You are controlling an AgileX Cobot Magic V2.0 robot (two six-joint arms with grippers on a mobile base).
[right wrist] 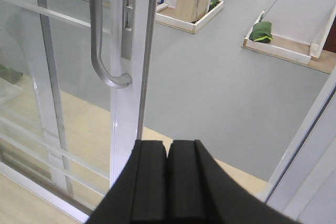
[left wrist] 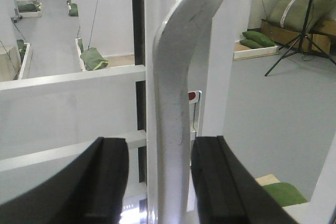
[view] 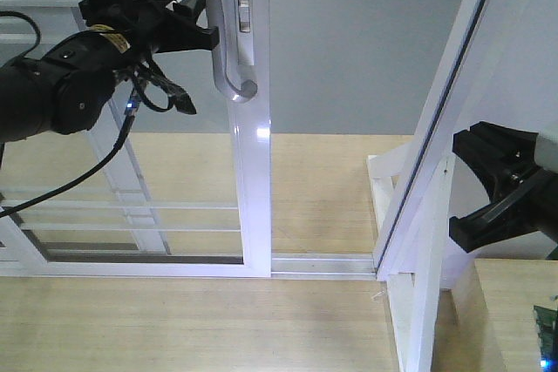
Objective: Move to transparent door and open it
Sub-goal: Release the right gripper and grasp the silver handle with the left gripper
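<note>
**Left gripper at the door handle**

The top of the door (view: 253, 180) and the top of its grey handle (view: 228, 50) are cut off by the upper edge of the front view. The black left arm (view: 61, 84) hides some of the thin white bars (view: 122, 206).

The left wrist view shows more. The left gripper (left wrist: 161, 145) has its two sides apart, one on each side of the handle. One finger (left wrist: 212, 182) looks to touch the handle. The other finger (left wrist: 107, 182) has a small gap. The bottom of the handle is cut off here.

The right wrist view shows the hooked bottom end of the handle and the lock plate (right wrist: 127, 24). The right gripper (right wrist: 168, 150) is pressed together, holds nothing and is apart from the door. The front view shows only part of it.

The door stands partway along the bottom rail (view: 323, 260). Bare rail lies between its handle edge and the slanted white frame (view: 436, 128) at the rail's right end. Grey floor (view: 349, 41) shows through that gap.
</note>
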